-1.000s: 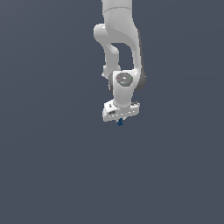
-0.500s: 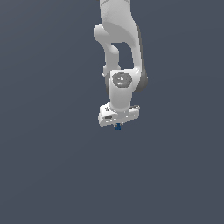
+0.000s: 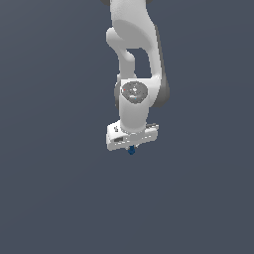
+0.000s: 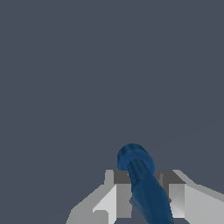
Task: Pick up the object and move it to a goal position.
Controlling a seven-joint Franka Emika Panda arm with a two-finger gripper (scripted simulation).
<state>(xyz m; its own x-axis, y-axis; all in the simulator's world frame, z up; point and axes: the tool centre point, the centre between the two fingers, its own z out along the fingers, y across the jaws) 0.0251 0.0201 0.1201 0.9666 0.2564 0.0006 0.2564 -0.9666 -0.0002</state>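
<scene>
- Evidently the arm has shifted only a little over the last second: in the exterior view the gripper point(image 3: 131, 145) has drifted slightly toward that view's left and perhaps a touch lower, with the wrist turning a bit, so this reads as slow carrying rather than a fresh reach.
- The object point(image 3: 131, 150) has travelled with it, showing as a small dark blue speck right under the white hand in each exterior picture, which suggests the hold has not slipped.
- In the wrist view the object point(image 4: 142, 183) turns out to be a slim blue rod with a wider round cap, standing out between the two grey fingers point(image 4: 120, 192); the pincer is clamped on it, one finger against each side.
- Beyond the hand there is only plain grey-blue background; no goal marker shows in either view, so how far the carry has to go cannot be judged.
- For the task, the pick looks done and the move to the goal is under way.
</scene>
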